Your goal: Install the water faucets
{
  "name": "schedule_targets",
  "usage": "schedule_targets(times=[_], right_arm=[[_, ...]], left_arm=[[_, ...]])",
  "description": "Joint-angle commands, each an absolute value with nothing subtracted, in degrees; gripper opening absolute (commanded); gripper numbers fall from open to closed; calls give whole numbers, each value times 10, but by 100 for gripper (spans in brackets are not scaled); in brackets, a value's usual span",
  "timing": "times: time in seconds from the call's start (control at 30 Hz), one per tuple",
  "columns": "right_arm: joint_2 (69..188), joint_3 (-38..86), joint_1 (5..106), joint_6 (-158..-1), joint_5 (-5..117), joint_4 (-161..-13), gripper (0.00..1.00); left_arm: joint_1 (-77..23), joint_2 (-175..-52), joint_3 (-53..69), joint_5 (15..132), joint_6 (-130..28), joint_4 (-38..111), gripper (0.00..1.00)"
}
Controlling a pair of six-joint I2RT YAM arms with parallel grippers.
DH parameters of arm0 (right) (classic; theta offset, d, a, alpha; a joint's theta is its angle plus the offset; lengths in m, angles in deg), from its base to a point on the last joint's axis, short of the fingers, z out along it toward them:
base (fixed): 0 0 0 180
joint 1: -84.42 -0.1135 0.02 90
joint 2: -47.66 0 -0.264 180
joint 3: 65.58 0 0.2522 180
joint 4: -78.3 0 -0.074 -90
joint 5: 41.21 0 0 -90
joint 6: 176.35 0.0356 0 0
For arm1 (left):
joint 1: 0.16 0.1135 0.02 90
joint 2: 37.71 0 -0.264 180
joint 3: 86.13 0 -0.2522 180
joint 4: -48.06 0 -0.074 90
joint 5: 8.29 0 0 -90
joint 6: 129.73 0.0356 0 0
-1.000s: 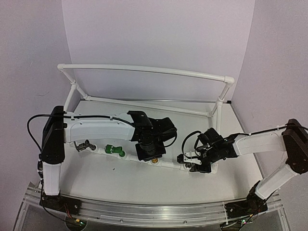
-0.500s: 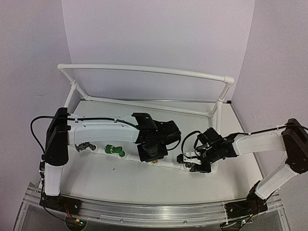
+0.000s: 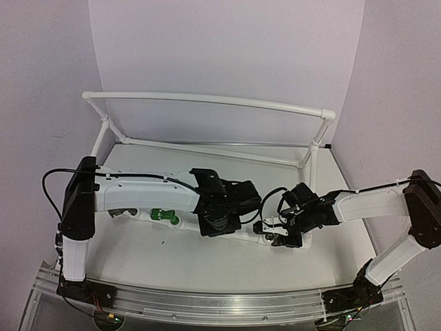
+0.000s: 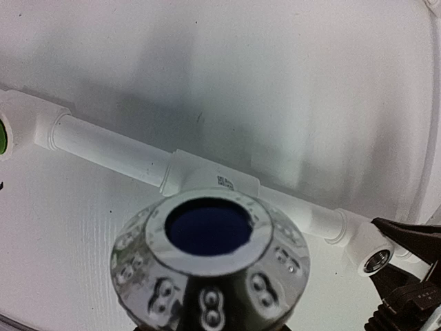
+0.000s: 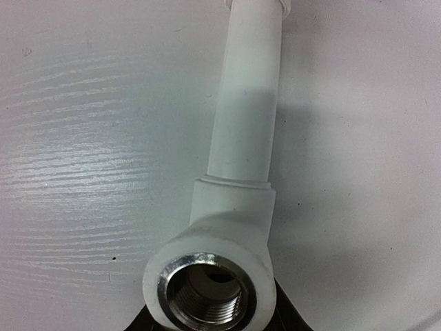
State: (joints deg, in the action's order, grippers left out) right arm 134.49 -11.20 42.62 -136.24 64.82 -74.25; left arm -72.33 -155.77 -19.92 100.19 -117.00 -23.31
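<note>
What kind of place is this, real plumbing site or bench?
Probably a robot lab test bench, not real plumbing: bare white table, freestanding white pipe frame, aluminium rail along the near edge.

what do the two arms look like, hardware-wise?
The left arm and right arm match: white shell links, black blocky joint housings, black wrist ends. A thin black cable loops off the left shoulder, another by the right wrist. No legible markings.

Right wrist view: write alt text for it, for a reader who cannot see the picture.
A white plastic elbow fitting fills the lower centre, its threaded metal socket empty and facing the camera. A white pipe runs from it up to the top edge, over a white table.
</note>
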Motion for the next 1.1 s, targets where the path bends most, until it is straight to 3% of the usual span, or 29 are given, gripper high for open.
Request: schedule_targets(times=[0.0,1.07], right_arm=[[1359,-90,406,-1321,728,-765,0],[1356,-92,406,-1327,731,-763,0]], left_arm=[[-735,-1594,-220,974,-1155,-248,0],[-700,-1571,-167,898,-890,-185,0]])
